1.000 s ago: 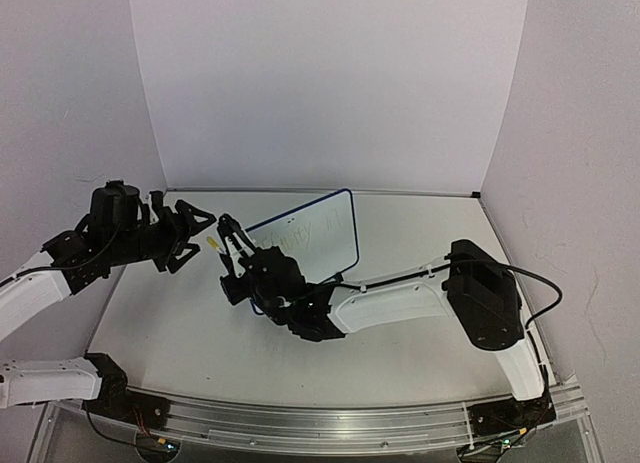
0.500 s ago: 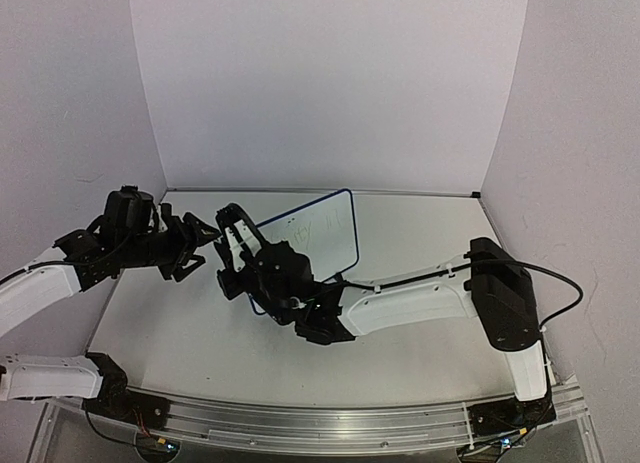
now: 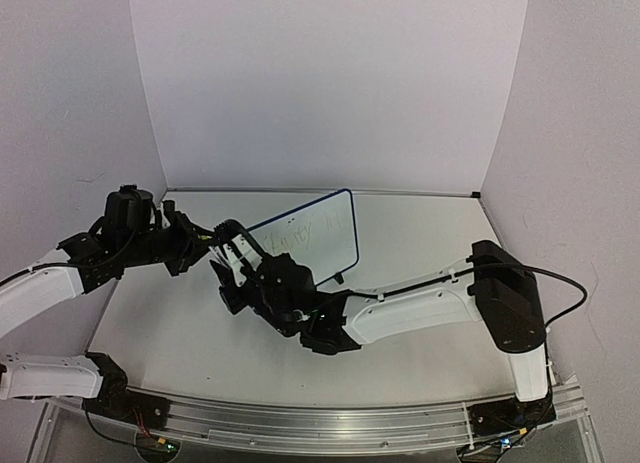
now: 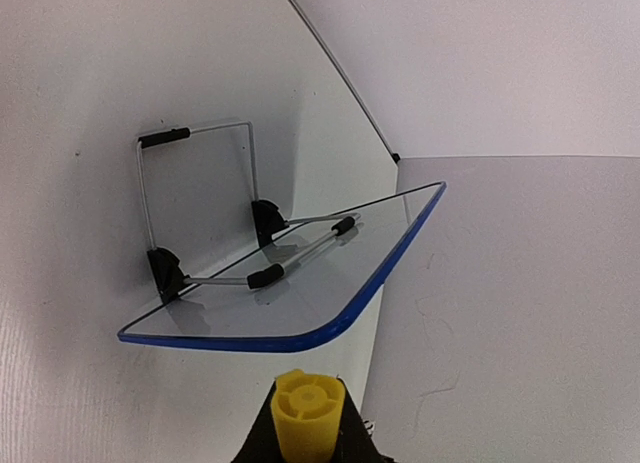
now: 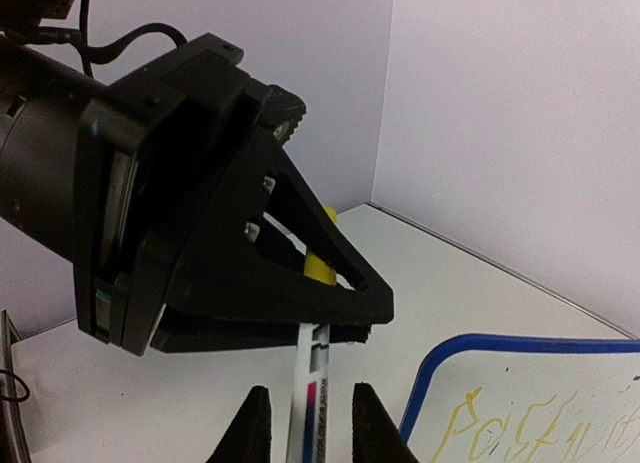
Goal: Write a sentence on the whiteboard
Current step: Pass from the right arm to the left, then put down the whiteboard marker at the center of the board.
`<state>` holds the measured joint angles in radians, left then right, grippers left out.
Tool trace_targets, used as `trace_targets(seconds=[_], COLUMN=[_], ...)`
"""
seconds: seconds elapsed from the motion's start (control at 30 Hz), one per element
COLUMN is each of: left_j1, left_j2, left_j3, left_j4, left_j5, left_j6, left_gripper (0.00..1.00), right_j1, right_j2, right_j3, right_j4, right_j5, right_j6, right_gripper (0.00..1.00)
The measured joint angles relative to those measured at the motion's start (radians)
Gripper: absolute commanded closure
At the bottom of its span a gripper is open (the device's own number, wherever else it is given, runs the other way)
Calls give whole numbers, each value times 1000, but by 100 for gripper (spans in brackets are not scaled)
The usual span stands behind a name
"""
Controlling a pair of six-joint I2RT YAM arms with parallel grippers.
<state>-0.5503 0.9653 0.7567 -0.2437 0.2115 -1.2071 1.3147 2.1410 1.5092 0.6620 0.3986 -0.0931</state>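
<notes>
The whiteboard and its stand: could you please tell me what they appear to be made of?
The whiteboard looks like a smooth, glossy panel, possibly glass or coated metal: in the left wrist view its back mirrors the stand. Its blue rim looks like plastic. The stand appears to be thin bare metal wire, silvery, with black tips that could be rubber or plastic.

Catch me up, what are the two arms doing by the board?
Both arms meet at a white-barrelled marker with a yellow end, beside the small blue-framed whiteboard propped on the white table. The left gripper is shut on the yellow end; the right gripper flanks the barrel with gaps either side, so it looks open. Yellow handwriting is already on the board.
</notes>
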Motion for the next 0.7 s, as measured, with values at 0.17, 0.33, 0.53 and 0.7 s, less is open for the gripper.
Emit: trace_targets(seconds=[0.17, 0.33, 0.53, 0.7], left_j1=[29, 83, 123, 124], left_j2=[0, 65, 241, 460], left_j3=[13, 163, 336, 427], left_j4=[-35, -198, -334, -427], left_j5=[-18, -62, -149, -171], left_j6=[23, 165, 373, 515], left_gripper=[100, 100, 99, 97], right_j1=[4, 3, -56, -243], right_j2=[-147, -380, -554, -649], right_j3=[-169, -315, -319, -342], right_j4=[-9, -90, -320, -542], right_j5=[1, 84, 192, 186], right_j6=[5, 23, 45, 120], right_gripper=[16, 2, 2, 2])
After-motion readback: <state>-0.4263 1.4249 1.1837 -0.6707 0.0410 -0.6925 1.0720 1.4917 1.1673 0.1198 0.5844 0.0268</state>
